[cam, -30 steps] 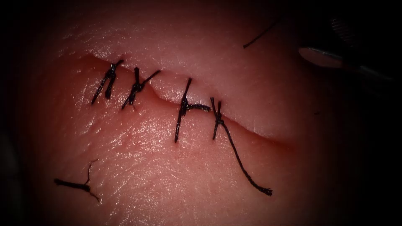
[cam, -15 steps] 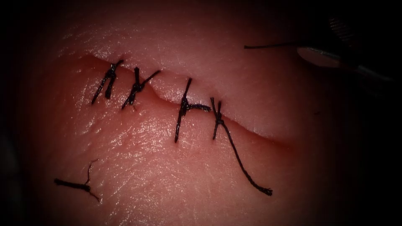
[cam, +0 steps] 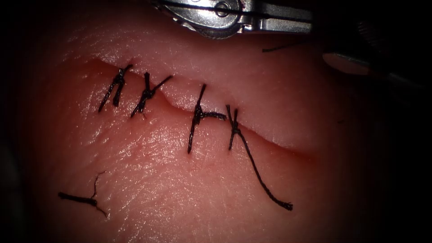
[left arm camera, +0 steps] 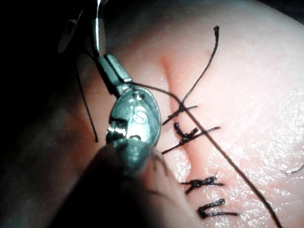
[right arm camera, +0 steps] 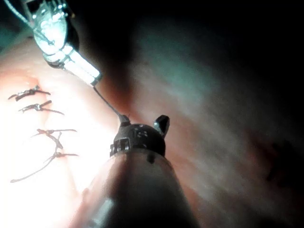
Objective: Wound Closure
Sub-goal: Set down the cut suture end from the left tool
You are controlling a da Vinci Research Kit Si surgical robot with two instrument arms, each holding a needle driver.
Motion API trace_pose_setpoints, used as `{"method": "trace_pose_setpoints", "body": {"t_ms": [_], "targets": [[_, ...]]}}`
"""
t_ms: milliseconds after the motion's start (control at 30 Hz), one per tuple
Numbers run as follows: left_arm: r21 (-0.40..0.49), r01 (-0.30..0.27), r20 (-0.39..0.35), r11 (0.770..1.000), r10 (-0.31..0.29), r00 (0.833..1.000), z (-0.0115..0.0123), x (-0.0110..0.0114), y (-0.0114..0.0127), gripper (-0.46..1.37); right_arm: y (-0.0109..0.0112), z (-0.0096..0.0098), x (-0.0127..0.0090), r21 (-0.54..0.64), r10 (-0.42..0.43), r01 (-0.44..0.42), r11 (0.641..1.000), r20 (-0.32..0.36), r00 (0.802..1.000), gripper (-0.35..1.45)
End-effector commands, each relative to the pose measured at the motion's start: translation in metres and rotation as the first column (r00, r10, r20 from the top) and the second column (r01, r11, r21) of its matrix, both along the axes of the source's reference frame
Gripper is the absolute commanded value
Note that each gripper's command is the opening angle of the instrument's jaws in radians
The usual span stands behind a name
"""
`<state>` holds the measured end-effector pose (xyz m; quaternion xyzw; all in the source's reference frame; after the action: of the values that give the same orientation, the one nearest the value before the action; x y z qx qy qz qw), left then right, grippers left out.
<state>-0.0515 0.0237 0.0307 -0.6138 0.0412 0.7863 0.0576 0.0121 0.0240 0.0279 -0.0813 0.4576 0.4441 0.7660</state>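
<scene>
The tissue (cam: 189,180) has a slanting cut (cam: 288,146) closed by several dark stitches (cam: 198,114). My left tool (cam: 308,20) reaches across above the cut, and its jaws point right, shut on the needle (left arm camera: 98,35). The needle is off the tissue. It runs from those jaws (right arm camera: 90,78) to my right tool (right arm camera: 142,121), whose jaws stand open. One pale jaw face of the right tool (cam: 346,63) shows to the right of the cut. Thread (left arm camera: 223,159) trails from the left tool (left arm camera: 105,59) over the stitches.
A long thread tail (cam: 265,184) runs from the rightmost stitch down over the tissue. A cut end of thread (cam: 83,198) lies loose at the lower left. Another thread end (cam: 274,47) sticks out under the left tool.
My left tool has come into the endoscope view along the top, jaws toward the right. The thread end at the upper right swung from slanting to nearly level. The right tool's jaw barely moved.
</scene>
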Motion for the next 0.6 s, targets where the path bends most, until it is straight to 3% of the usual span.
{"method": "trace_pose_setpoints", "body": {"t_ms": [33,200,400,600], "targets": [[0.011,0.000,-0.012,1.000,0.001,1.000,0.0005,0.0001,-0.0006,-0.35,0.0000,-0.0001,-0.0001,0.003,-0.004,0.004,1.000,0.001,1.000,0.77],[0.044,-0.008,-0.009,0.999,0.009,1.000,0.0013,0.0002,-0.0017,-0.35,0.0000,-0.0001,-0.0001,0.004,-0.004,0.004,1.000,0.001,1.000,0.76],[0.088,-0.023,-0.075,0.996,0.030,0.997,0.0023,0.0008,-0.0010,-0.35,0.0000,-0.0001,0.0000,0.004,-0.004,0.004,1.000,0.002,1.000,0.76],[0.132,-0.008,-0.137,0.991,0.026,0.990,0.0065,0.0031,0.0002,-0.35,0.0000,-0.0001,0.0001,0.004,-0.003,0.003,1.000,0.002,1.000,0.77]]}}
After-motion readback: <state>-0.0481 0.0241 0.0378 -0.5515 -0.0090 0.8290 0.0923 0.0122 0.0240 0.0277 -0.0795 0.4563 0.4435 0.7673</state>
